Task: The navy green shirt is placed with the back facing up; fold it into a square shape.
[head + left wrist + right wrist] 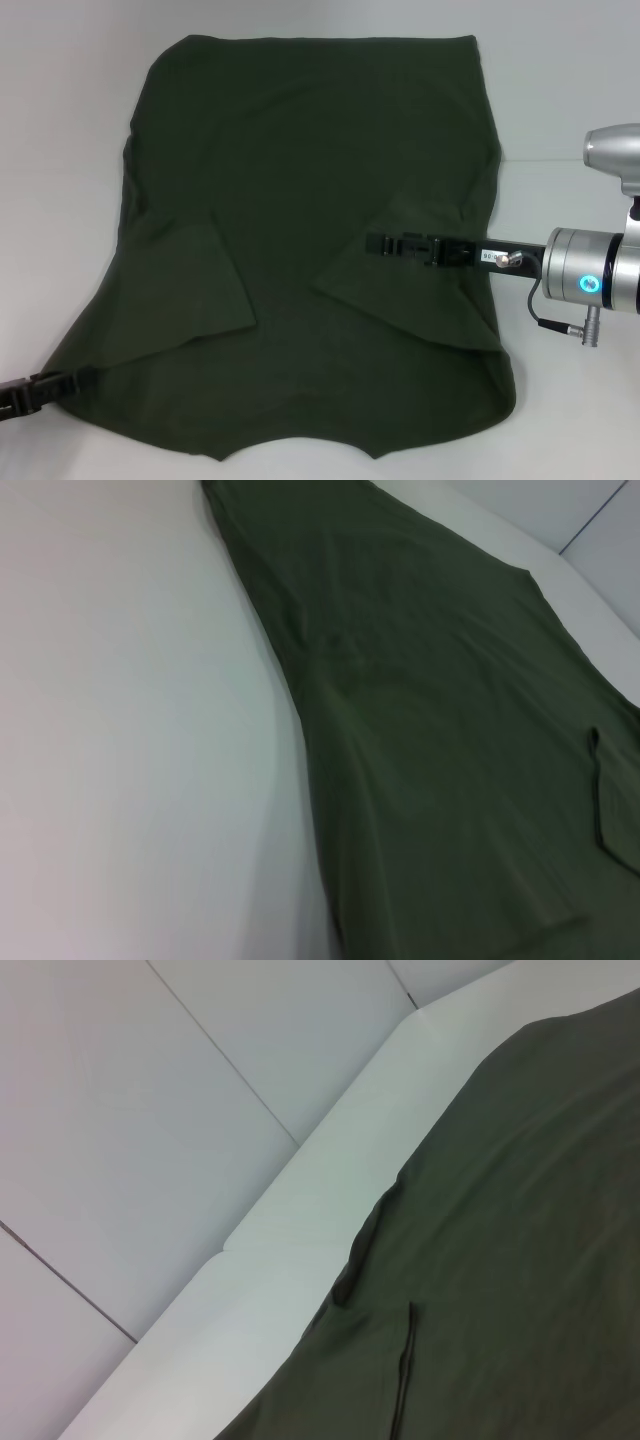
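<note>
The navy green shirt [310,200] lies flat across the white table, its hem at the far side and its neck edge toward me. Both short sleeves are folded inward onto the body, the left sleeve [205,290] and the right sleeve [420,290]. My right gripper [374,244] reaches in from the right and sits low over the folded right sleeve. My left gripper [85,379] lies at the shirt's near left corner, at the fabric's edge. The left wrist view shows the shirt [450,730] running along bare table; the right wrist view shows the shirt [520,1260] and a sleeve edge.
White table [60,120] surrounds the cloth on the left, far side and right. The right arm's silver wrist [590,272] with a lit blue ring hangs over the table's right side. A table edge and white panels [200,1090] show in the right wrist view.
</note>
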{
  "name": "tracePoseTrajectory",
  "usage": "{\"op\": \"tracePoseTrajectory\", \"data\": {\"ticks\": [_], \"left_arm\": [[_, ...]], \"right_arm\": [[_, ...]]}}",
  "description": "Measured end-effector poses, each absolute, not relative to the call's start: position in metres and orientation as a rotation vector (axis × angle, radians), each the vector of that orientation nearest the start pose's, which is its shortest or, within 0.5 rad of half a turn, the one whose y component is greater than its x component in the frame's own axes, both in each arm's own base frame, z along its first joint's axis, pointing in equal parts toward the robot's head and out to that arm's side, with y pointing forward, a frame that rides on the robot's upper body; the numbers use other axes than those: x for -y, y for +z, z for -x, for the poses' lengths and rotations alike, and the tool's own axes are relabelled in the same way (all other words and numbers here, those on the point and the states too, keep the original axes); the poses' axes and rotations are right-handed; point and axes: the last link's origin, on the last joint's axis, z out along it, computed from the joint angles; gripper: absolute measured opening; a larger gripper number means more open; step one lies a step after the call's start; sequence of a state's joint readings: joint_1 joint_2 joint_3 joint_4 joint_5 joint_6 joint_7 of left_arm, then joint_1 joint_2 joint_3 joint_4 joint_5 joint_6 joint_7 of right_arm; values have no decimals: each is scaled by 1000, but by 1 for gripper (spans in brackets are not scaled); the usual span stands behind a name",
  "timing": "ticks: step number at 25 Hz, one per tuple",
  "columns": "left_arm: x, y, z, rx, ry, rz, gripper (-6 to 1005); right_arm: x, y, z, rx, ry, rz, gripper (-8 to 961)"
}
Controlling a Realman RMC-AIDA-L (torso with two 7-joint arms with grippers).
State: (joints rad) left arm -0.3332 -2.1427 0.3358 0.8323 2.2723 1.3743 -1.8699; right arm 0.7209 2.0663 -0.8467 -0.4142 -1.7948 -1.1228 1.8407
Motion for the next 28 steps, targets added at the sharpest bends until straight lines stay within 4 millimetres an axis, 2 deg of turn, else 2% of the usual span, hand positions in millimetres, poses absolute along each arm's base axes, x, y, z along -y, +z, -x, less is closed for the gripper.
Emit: {"op": "tracePoseTrajectory", "data": {"ticks": [15, 18, 28], "left_arm": [[-282, 42, 376, 1477, -524, 2015, 709], [-283, 42, 375, 1474, -521, 2019, 475], [-284, 42, 376, 1472, -514, 2014, 234]], "right_arm": [[-396, -41, -234, -1327, 765, 2381, 899], [-395, -41, -234, -1328, 765, 2381, 899], [-394, -40, -241, -1345, 752, 2352, 899]]}}
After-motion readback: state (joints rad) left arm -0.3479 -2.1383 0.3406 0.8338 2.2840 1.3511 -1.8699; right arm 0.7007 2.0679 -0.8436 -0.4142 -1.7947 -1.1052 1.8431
